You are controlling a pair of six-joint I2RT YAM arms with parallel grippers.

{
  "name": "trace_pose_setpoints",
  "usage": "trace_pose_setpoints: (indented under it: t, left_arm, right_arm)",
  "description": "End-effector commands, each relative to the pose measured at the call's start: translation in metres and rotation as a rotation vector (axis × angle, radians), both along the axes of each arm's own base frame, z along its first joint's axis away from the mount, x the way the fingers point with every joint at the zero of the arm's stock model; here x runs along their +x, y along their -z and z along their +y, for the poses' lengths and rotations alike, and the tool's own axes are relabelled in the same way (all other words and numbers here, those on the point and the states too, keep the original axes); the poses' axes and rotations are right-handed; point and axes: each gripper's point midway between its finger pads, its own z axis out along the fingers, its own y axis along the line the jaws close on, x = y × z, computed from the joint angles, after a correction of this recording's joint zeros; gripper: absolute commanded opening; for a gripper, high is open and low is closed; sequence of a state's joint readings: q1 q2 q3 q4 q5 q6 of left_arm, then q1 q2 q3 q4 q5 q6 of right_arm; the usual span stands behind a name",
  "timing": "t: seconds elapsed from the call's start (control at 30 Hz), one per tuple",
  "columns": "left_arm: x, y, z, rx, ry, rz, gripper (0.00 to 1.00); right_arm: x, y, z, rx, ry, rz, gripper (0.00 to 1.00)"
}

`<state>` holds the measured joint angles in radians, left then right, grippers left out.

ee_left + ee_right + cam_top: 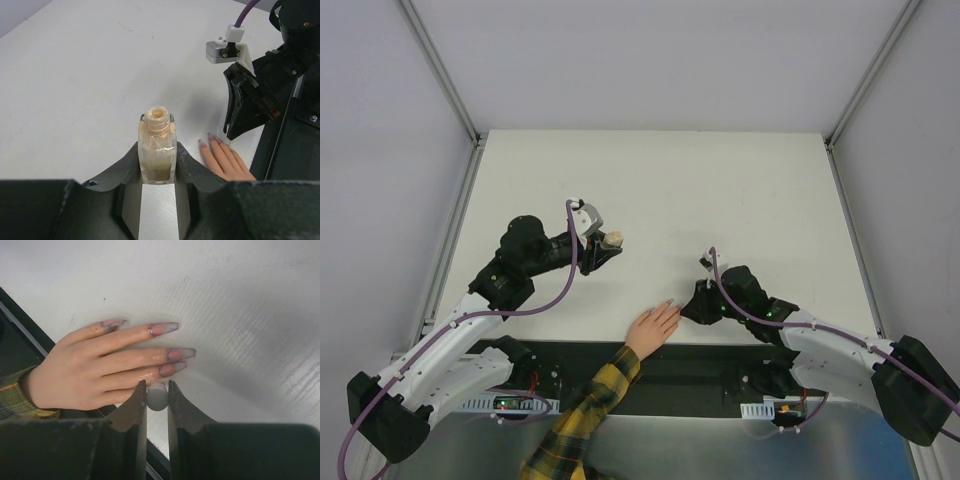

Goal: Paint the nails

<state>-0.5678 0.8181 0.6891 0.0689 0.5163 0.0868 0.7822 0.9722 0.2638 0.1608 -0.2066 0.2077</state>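
Observation:
A light-skinned hand [653, 327] with a yellow-and-black plaid sleeve lies flat at the table's near edge. Its long pale pinkish-lilac nails [169, 328] point away from the sleeve; they also show in the left wrist view [203, 143]. My right gripper [157, 388] is shut on a white round cap [157, 397], the end of the polish brush, held just beside the hand's lowest finger; the brush tip is hidden. My left gripper [158, 160] is shut on a small open beige polish bottle [158, 147], held upright left of the hand [612, 240].
A black strip [720, 365] runs along the table's near edge under the wrist. Metal frame rails [455, 250] border the white table on both sides.

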Motion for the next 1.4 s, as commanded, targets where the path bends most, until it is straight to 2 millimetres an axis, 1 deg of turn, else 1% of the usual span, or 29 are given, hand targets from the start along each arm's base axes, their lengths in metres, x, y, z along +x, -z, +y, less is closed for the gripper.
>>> trace_pose_setpoints:
  t: [0.0,0.63,1.07,1.37]
  left_arm:
    - [0.001,-0.02,-0.002,-0.046,0.017,-0.046,0.0]
    - [0.0,-0.022,-0.002,-0.05,0.018,-0.051,0.0]
    - [0.0,-0.021,-0.002,-0.047,0.018,-0.048,0.0]
    - [0.0,-0.02,-0.003,-0.047,0.02,-0.045,0.0]
  right_arm:
    - [0.005,-0.021,0.01,0.052,-0.032,-0.05,0.0]
    - [0.002,-0.025,0.017,0.081,-0.064,-0.039,0.0]
    - [0.016,-0.023,0.009,0.044,0.014,-0.06,0.0]
    - [0.022,-0.026,0.005,0.03,0.039,-0.073,0.0]
